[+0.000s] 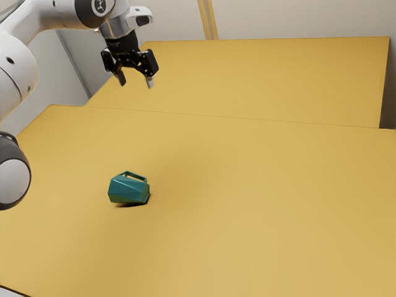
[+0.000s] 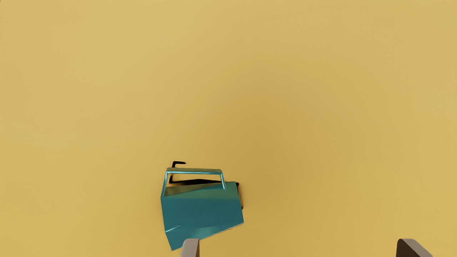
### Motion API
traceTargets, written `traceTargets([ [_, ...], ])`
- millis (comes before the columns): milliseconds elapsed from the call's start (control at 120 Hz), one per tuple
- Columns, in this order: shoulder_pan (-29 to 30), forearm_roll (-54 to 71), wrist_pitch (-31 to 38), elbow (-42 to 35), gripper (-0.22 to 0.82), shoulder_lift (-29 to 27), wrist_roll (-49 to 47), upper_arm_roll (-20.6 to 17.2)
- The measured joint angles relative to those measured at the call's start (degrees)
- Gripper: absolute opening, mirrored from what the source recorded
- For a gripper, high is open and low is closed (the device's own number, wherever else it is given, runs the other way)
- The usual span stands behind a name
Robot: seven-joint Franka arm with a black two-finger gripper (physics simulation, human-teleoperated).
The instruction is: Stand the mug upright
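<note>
- The arm is coming in from the exterior view's left and reaching out at a height above the mug.
- A rounded joint is sitting toward the exterior view's left from the mug.
- The gripper is hanging fingers-down, well above the mug, touching nothing.
- Its fingers are standing wide apart, one overlapping the mug's edge in the wrist view.

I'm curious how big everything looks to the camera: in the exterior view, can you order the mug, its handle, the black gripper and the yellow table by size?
Largest to smallest, as they look there:
1. Yellow table
2. Black gripper
3. Mug
4. Handle, only a thin loop
</note>
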Motion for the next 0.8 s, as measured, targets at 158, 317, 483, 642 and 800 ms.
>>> traceTargets([
  [158, 0.25, -0.11, -0.02, 0.03, 0.60, -0.04, 0.00, 0.09],
  [317, 0.12, -0.08, 0.02, -0.04, 0.60, 0.04, 0.00, 0.32],
  [483, -0.09, 0.43, -0.09, -2.17, 0.60, -1.01, 0.09, 0.41],
  [642, 1.00, 0.76, -0.36, -13.05, 0.60, -7.38, 0.17, 0.89],
  [800, 2.07, -0.39, 0.28, -25.23, 0.60, -14.03, 0.60, 2.70],
])
